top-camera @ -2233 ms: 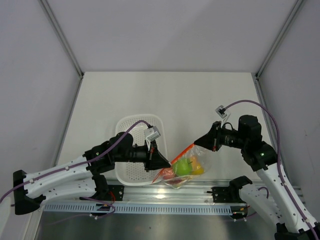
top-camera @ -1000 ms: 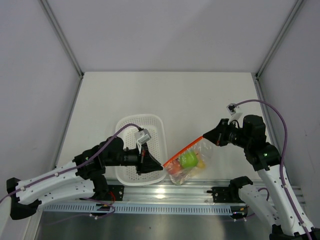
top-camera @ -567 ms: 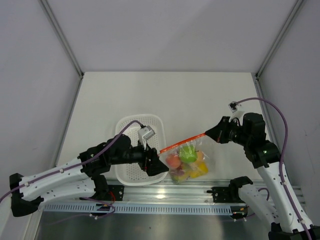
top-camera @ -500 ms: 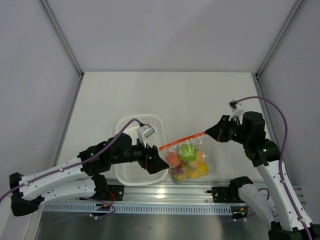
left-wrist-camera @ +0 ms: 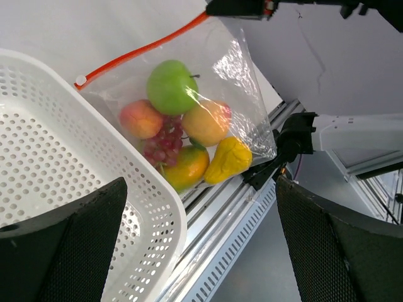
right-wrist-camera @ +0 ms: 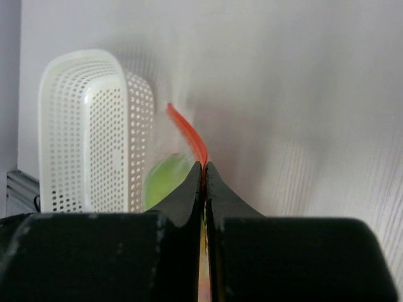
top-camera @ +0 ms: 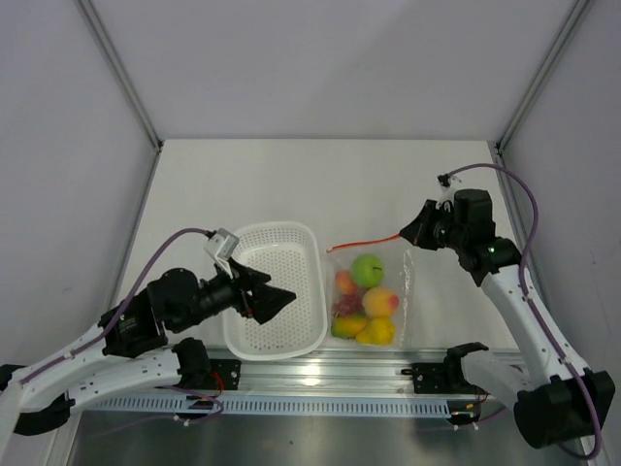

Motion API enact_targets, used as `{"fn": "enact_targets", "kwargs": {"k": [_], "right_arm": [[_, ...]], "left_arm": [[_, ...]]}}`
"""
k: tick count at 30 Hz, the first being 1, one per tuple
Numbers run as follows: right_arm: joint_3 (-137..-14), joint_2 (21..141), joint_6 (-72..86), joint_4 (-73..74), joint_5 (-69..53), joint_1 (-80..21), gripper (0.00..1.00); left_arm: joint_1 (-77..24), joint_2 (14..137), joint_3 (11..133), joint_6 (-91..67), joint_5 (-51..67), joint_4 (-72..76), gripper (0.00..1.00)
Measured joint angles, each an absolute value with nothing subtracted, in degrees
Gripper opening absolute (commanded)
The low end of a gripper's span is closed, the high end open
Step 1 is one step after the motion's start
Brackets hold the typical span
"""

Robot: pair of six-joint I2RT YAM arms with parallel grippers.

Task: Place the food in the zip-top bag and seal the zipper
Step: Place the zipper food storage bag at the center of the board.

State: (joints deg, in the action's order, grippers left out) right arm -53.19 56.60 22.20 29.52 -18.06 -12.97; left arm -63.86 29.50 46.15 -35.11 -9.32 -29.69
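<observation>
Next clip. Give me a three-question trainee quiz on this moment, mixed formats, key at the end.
1. True or false: the apple lies inside the bag.
2. What do the right fingers pinch? A. zipper B. apple C. nothing
3. Fill in: the left fingers are ____ (open or shut).
Key: 1 true; 2 A; 3 open.

White table (top-camera: 320, 184), perforated basket (top-camera: 276, 227), fruit-filled zip-top bag (top-camera: 395, 270)
</observation>
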Motion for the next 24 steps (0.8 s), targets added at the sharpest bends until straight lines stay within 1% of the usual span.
{"fn": "enact_targets", "kwargs": {"k": [6,13,24], "right_arm": [[-57.93,71.20,21.98,24.29,-15.29,-12.08,0.00],[-72.55,90.19,19.20,20.14,-11.33,-11.05,0.00],[-90.74,111.04,15.64,18.92,-7.42,-6.46,0.00]], "left_arm": [[-63.86,28.71,41.87,-35.59,-8.05,-29.95,1.00],[-63.86,28.29,38.63,-36.12,-5.37,-29.95,0.99],[-63.79,33.45,38.22,-35.90,-4.05,-27.16,1.00]]}}
